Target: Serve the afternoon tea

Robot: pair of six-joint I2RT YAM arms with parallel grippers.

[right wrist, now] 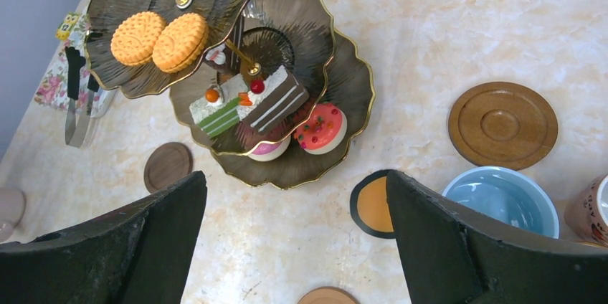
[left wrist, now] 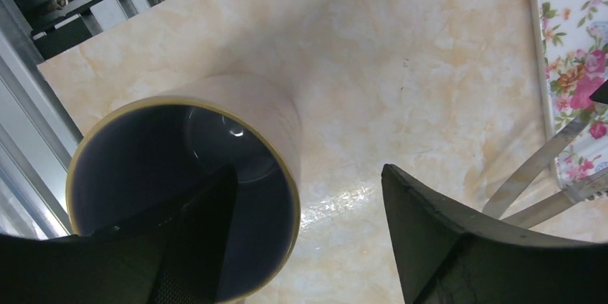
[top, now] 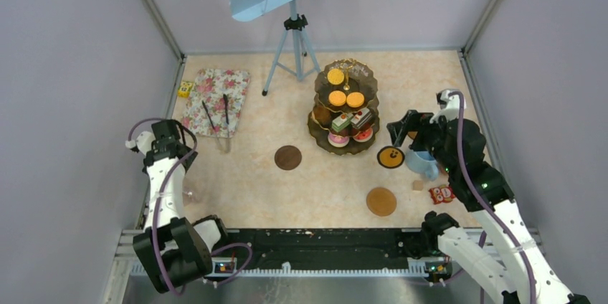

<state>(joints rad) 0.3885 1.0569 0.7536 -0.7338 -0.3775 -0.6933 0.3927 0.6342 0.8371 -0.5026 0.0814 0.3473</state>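
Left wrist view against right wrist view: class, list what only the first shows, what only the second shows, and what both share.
Only the left wrist view: the dark inside of a pale mug, close up, and the metal rail at the table's edge. Only the right wrist view: the three-tier stand with its cakes and orange tarts, brown coasters, the light blue mug. Both: the floral mat, the tongs, the marbled table top, and open jaws in the foreground.
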